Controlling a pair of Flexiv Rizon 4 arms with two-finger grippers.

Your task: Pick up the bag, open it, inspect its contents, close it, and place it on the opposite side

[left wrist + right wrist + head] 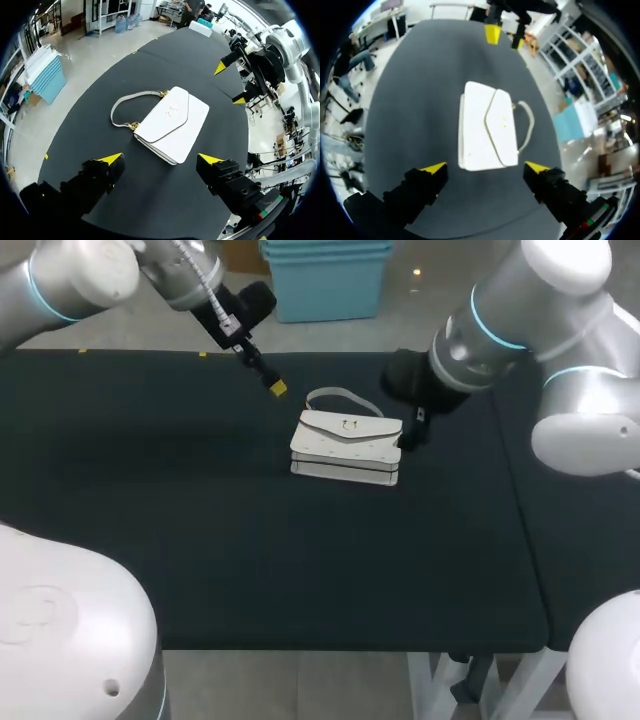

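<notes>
A white flap bag [346, 447] with a gold clasp lies flat on the black table, its strap [340, 395] looped toward the far edge. My left gripper [275, 387] hangs open just beyond the bag's far left corner. In the left wrist view the bag [172, 122] lies ahead of the open left gripper [160, 160], untouched. My right gripper [409, 434] is at the bag's right end, its tips mostly hidden by the wrist. The right wrist view shows the bag [485, 125] just ahead of the open right gripper [485, 167], with my left gripper [506, 36] beyond it.
The black tabletop [200, 500] stretches wide to the left and front of the bag. A seam [515, 500] at the right joins a second black table section. In the left wrist view my right gripper [231, 83] stands beyond the bag.
</notes>
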